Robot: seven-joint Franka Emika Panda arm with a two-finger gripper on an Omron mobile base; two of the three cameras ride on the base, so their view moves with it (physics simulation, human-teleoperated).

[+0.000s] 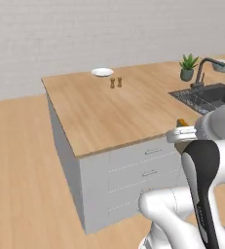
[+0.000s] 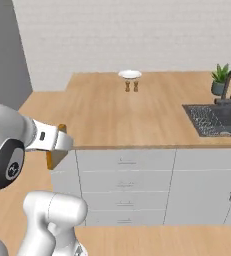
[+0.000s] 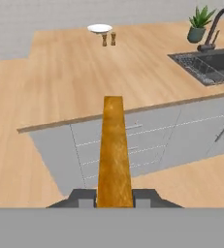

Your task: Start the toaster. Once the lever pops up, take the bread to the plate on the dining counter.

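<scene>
You're carrying the bread (image 3: 114, 155) edge-on, pinched in the tool (image 3: 114, 197), short of the bench's (image 1: 109, 121) near edge w/ drawers; the plate (image 1: 102, 72) is waiting near the far edge, by two shakers (image 1: 116, 82).

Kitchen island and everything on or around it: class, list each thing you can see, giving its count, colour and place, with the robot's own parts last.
dining counter: one, light-wood top, grey-white drawer fronts, centre.
plate: one, white, far edge of the top.
shakers: two, brown, beside the plate on its near side.
sink: one, dark, set in the top's right end.
faucet: one, dark, behind the sink.
plant: one, green in a grey-green pot, left of the faucet.
bread: one, golden-brown, held edge-on, short of the counter.
gripper: one, dark fingers, shut on the bread.
</scene>
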